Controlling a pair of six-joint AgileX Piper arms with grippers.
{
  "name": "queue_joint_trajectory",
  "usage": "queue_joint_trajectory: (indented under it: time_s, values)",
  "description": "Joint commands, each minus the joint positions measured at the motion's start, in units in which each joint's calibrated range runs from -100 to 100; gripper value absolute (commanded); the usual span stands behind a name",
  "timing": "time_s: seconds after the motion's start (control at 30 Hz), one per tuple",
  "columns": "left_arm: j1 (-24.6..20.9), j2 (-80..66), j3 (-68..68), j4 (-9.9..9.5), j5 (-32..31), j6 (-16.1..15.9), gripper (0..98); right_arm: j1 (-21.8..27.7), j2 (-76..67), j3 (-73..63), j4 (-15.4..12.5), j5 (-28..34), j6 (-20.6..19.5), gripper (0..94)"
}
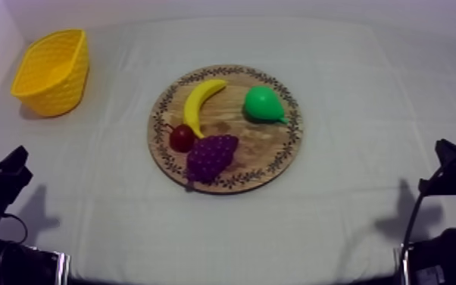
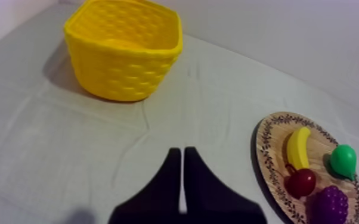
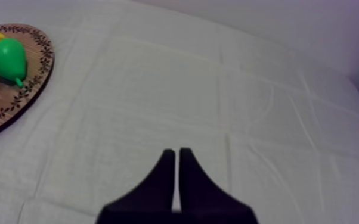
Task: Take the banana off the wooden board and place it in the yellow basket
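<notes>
While our two arms rested low at their own sides of the table, the grey-white cloth [image 1: 352, 220] spread out ahead of both claws. Next in size, the round wooden board [image 1: 255, 145] sat between the claws and farther out than either, well apart from both (its patterned rim ran the whole way round). The yellow basket [image 1: 53, 72] stood upright well ahead of our left claw [image 2: 182, 150], on the side away from the board and clear of it.

That left claw had its two black fingers lying together as a narrow wedge with nothing between them. Our right claw [image 3: 176, 151] showed the same pressed-together wedge, gripping nothing.

The banana [image 1: 199, 102] lay on the board, on the half toward our left claw, well apart from that claw. The bunch of grapes [image 1: 211, 155] lay at the board's edge nearest the claws, and the pear [image 1: 263, 103] was on the half toward our right claw. The small red fruit [image 1: 182, 138] sat just beside both the banana's nearer end and the grapes.
</notes>
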Motion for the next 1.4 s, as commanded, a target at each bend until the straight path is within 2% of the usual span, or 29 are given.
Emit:
queue_joint_trajectory:
  time_s: [0.0,1.1,1.2,1.37]
  values:
    - [0.0,0.0,0.0,0.01,0.0,0.0,0.0,0.0,0.0,0.0,0.0,0.0,0.0,0.6]
    - [0.0,0.0,0.0,0.01,0.0,0.0,0.0,0.0,0.0,0.0,0.0,0.0,0.0,0.6]
    - [0.0,0.0,0.0,0.01,0.1,-0.6,0.0,0.0,0.0,0.0,0.0,0.0,0.0,0.6]
    - [0.6,0.0,-0.8,-0.04,2.2,-3.8,0.6,0.0,0.0,0.0,0.0,0.0,0.0,0.6]
